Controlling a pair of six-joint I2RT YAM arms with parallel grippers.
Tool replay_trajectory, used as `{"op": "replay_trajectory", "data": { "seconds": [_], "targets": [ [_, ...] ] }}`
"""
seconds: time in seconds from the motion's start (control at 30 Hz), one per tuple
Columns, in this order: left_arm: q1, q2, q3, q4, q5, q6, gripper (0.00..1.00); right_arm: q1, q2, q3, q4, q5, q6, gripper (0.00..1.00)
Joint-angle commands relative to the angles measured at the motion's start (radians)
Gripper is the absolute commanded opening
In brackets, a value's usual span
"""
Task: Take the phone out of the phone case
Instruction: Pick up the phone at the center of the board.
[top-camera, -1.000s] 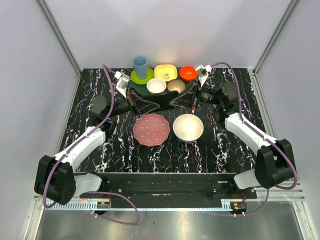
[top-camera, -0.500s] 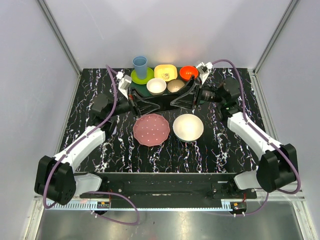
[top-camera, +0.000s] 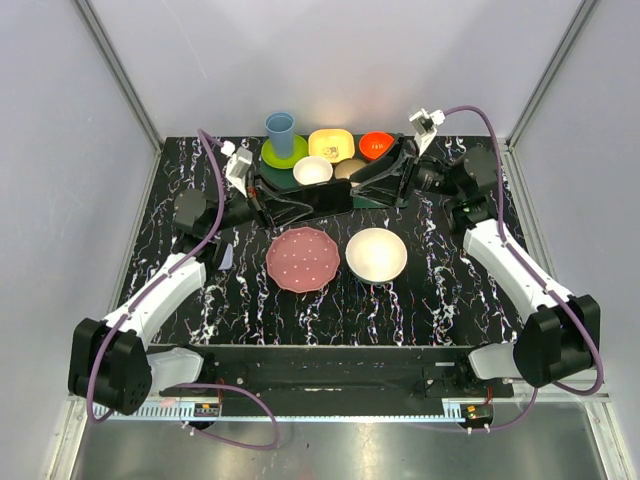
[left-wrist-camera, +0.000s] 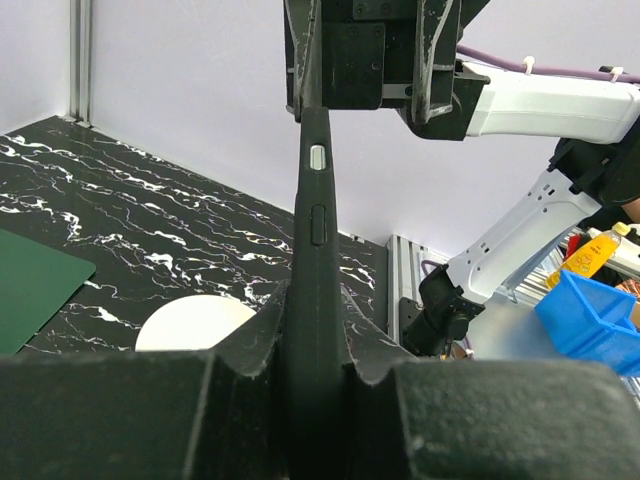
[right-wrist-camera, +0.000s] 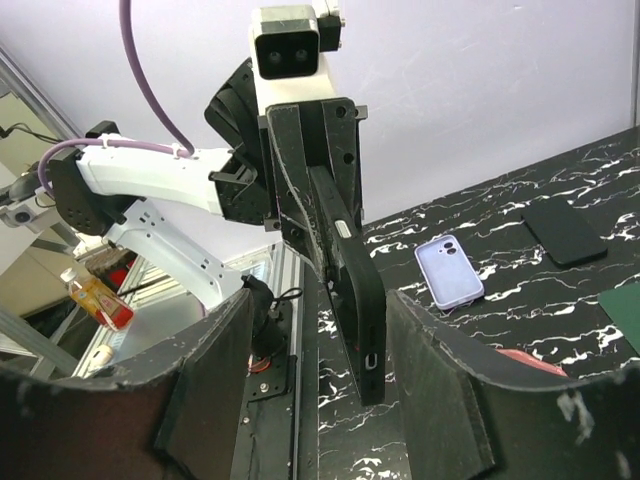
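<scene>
Over the desk's (top-camera: 420, 300) middle the left gripper (left-wrist-camera: 312, 340) clamps the phone (left-wrist-camera: 312, 250), the right gripper (right-wrist-camera: 322, 330) spread-jawed around it, the phone case (right-wrist-camera: 450, 272) still on the phone; back the right off straight, without nudging.

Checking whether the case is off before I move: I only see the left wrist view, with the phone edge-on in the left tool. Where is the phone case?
Observer: The phone case is still on the phone, held in the air; the right wrist view shows it.
Operator: Is the right tool clamping the phone's other end?
Observer: No. The right tool is open, one finger on each side of the phone, with gaps.
Operator: Where is the phone over the table?
Observer: In the top view, the left tool holds it in the air just beyond the pink plate.
</scene>
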Motion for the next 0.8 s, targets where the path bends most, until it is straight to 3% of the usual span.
{"op": "replay_trajectory", "data": {
  "seconds": [0.0,0.13,0.77],
  "targets": [
    [0.007,-0.048,0.003,0.145,-0.025,-0.043,0.00,-0.018,-0.023,-0.004,0.187,0.021,0.125,0.62],
    [0.007,-0.049,-0.002,0.171,-0.017,-0.066,0.00,-0.019,-0.022,-0.033,0.303,0.032,0.203,0.61],
    [0.001,-0.022,-0.008,0.234,-0.014,-0.122,0.00,-0.019,0.030,-0.107,0.472,0.109,0.302,0.55]
  ]
}}
